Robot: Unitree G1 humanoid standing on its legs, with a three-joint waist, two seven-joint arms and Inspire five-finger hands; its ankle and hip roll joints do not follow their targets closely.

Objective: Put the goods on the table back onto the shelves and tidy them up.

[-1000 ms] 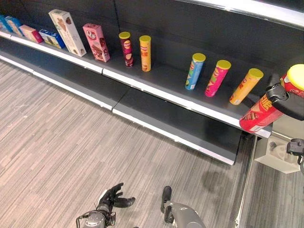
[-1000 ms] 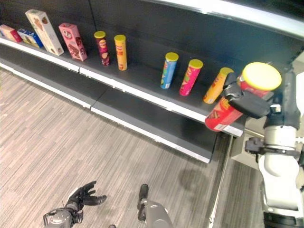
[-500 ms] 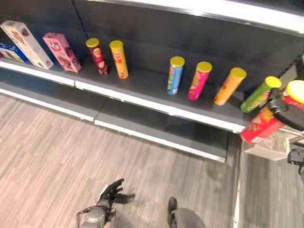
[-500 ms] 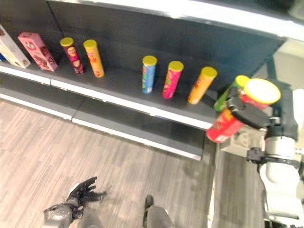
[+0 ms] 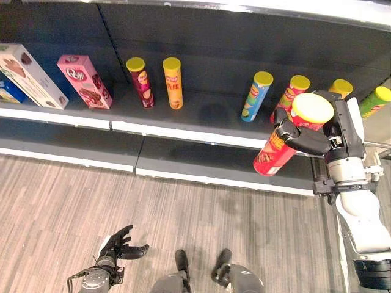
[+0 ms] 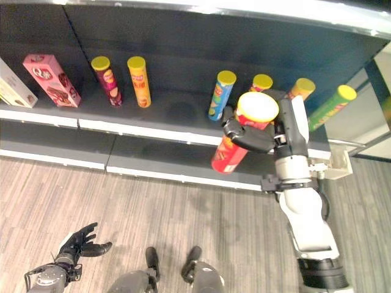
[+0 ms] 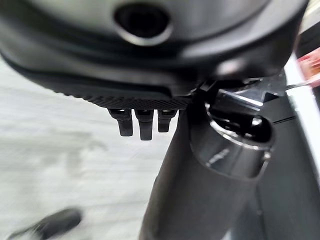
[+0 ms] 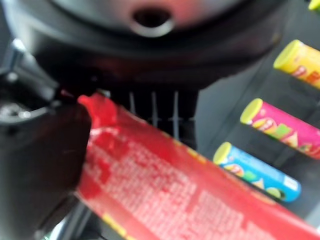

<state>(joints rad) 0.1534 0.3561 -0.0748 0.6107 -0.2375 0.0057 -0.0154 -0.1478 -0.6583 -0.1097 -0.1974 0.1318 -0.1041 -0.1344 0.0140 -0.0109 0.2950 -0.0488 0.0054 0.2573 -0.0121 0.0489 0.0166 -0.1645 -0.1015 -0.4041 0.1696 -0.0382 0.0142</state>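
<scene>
Right hand at frame right, fingers curled round tilted red can before shelf; left hand lower left, fingers spread.

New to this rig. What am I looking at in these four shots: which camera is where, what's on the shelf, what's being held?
It is a two-legged humanoid robot with a dark hand on each arm. The two wide pictures come from a stereo camera on its head, looking down at a store shelf. The two close-ups come from cameras on its wrists.

On the shelf stand boxes, including a pink box, and a row of tall tubes with yellow lids: maroon tube, orange tube, blue tube and more to the right.

The right hand is raised before the shelf, its fingers curled round a red tube; its wrist view shows that tube up close. The left hand hangs low over the floor, open and holding nothing.
</scene>
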